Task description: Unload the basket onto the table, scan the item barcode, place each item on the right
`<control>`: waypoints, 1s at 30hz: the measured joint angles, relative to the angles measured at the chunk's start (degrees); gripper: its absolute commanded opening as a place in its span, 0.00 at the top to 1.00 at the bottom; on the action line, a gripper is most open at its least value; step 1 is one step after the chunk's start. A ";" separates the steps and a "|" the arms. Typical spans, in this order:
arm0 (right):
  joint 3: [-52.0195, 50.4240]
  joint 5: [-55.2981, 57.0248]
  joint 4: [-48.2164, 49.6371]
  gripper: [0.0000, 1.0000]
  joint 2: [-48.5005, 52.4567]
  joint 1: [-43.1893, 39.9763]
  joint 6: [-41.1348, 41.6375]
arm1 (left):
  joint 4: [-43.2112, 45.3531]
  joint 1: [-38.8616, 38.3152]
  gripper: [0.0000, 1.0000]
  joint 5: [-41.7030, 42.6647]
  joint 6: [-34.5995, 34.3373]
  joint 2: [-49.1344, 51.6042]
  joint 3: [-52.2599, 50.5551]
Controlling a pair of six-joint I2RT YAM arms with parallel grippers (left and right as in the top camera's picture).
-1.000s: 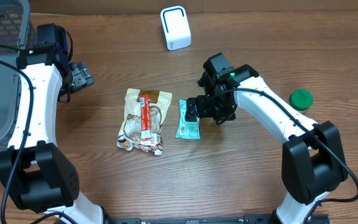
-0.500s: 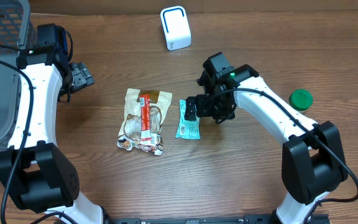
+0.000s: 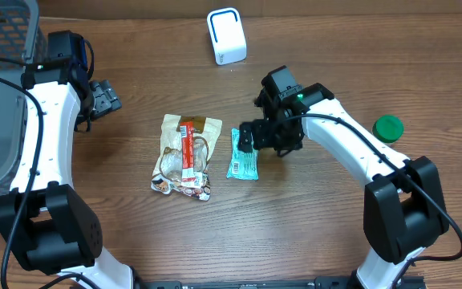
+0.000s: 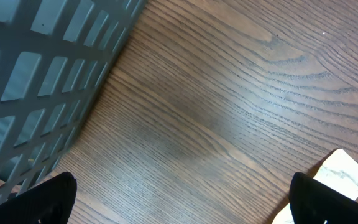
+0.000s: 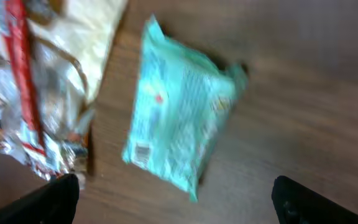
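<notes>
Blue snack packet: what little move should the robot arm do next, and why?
Probably lower the right gripper onto the teal packet and close on it. The gripper is open and empty, hovering just above the packet, which lies flat on the table beside the bigger snack bag, not yet picked up.

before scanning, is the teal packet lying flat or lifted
The teal packet lies flat on the table, barcode facing up; the open right gripper above it holds nothing.

Teal packet (image 3: 244,158), tan bag (image 3: 184,156) with red stripe, white scanner (image 3: 226,36), green cap (image 3: 388,127), grey lattice basket (image 3: 6,24)
</notes>
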 measured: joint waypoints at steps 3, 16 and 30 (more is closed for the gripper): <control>0.00 -0.74 3.89 0.00 0.00 0.00 0.13 | -0.02 0.00 0.00 0.00 0.00 0.00 0.00; -0.02 -8.57 12.61 0.00 0.00 -0.02 5.60 | 0.00 0.00 0.00 0.00 0.00 0.00 0.00; -0.02 -8.48 12.31 0.00 0.00 -0.02 6.01 | 0.00 0.00 0.00 0.00 0.00 0.00 0.00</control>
